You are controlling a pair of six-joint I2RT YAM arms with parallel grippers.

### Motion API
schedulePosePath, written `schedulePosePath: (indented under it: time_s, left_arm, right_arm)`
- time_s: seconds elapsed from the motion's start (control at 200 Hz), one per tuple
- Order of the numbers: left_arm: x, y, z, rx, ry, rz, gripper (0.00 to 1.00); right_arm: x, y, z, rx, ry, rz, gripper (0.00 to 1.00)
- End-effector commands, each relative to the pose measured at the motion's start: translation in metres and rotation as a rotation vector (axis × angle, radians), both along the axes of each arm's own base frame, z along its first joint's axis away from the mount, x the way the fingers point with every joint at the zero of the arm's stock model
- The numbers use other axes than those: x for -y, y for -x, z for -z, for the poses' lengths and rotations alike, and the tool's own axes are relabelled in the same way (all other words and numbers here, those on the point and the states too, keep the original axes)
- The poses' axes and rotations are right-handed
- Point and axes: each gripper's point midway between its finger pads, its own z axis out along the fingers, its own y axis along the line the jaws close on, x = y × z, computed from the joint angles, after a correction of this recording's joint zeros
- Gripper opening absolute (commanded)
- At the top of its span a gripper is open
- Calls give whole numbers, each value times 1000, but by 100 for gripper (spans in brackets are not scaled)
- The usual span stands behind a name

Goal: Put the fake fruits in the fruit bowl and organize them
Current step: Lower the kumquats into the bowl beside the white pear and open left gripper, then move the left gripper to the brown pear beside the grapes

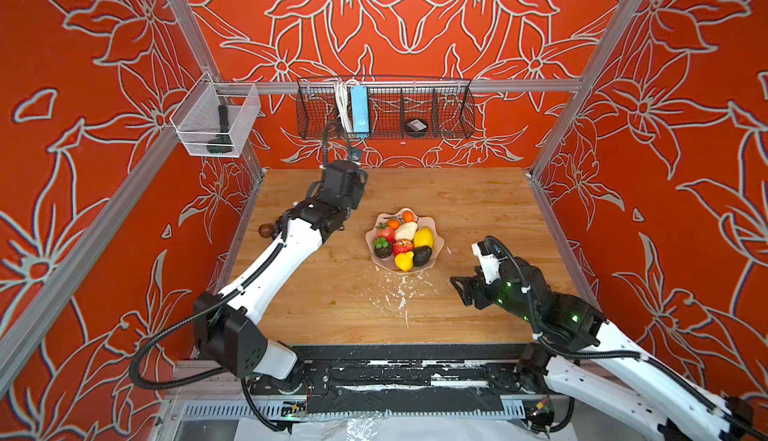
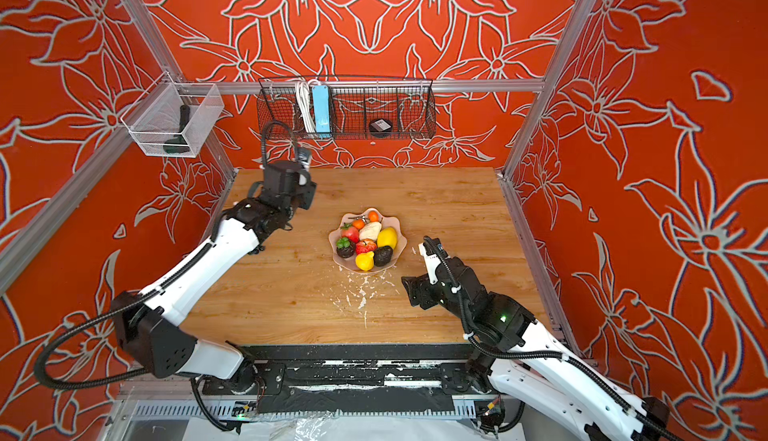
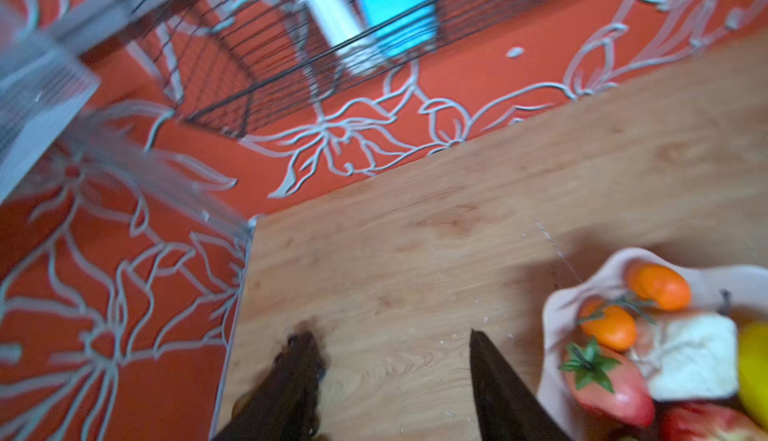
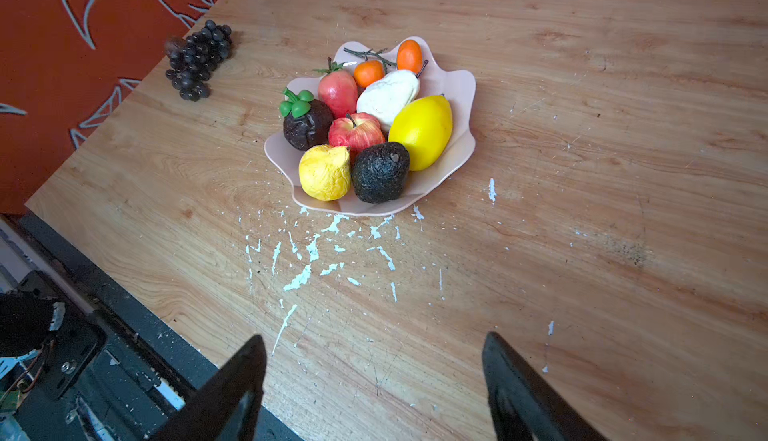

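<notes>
The pale pink fruit bowl (image 1: 438, 243) (image 4: 465, 86) sits mid-table and holds several fake fruits: a yellow lemon (image 4: 422, 131), a red apple (image 4: 355, 131), a dark avocado (image 4: 380, 173), small oranges (image 4: 409, 56) and others. A black grape bunch (image 4: 199, 61) and a brown piece (image 1: 266, 230) lie at the table's left edge. My left gripper (image 3: 390, 335) is open, left of the bowl. A blurred dark knobbly shape overlaps one of its fingers. My right gripper (image 4: 374, 337) (image 1: 457, 289) is open and empty over bare wood, front right of the bowl.
A black wire basket (image 1: 384, 108) with a blue item hangs on the back wall. A clear mesh box (image 1: 216, 121) hangs on the left rail. White flecks (image 1: 401, 293) mark the wood in front of the bowl. Metal frame posts stand at the table's back corners.
</notes>
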Motion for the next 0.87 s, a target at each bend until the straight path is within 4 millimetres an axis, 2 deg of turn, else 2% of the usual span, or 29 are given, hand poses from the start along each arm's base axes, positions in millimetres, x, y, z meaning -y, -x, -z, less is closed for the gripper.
schedulePosePath:
  time_s: [0.0,0.115,0.18,0.295,0.39,0.395,0.4,0.41,0.576,0.671,0.866]
  left_arm:
    - [-56,17,62,-130,224,-285,60]
    - [-115,39,98,-202,305,-517,63]
    - [-143,49,114,-218,323,-622,69]
    - [-180,58,131,-219,346,-746,70]
    - [-205,54,138,-202,310,-798,70]
    - [-206,54,139,-204,309,-799,71]
    - [-207,54,138,-201,309,-801,78]
    - [-210,53,140,-202,307,-808,82]
    - [-226,36,162,-267,240,-824,83]
    - [-229,28,182,-325,219,-819,83]
    - [-240,15,205,-404,185,-825,80]
  right_arm:
    - [-4,1,-11,21,-44,-8,82]
    - [-5,1,-9,18,-49,-13,82]
    - [-5,1,-7,13,-48,-13,82]
    - [-5,3,-1,2,-62,-12,83]
    - [-4,8,4,-5,-78,-21,83]
    - [-4,8,5,-5,-79,-21,83]
    - [-4,8,4,-4,-80,-22,83]
    - [-4,8,5,-4,-79,-22,83]
    - [-1,10,15,-8,-66,-24,84]
    - [-2,12,19,-13,-66,-33,84]
    - [2,14,23,-12,-62,-27,85]
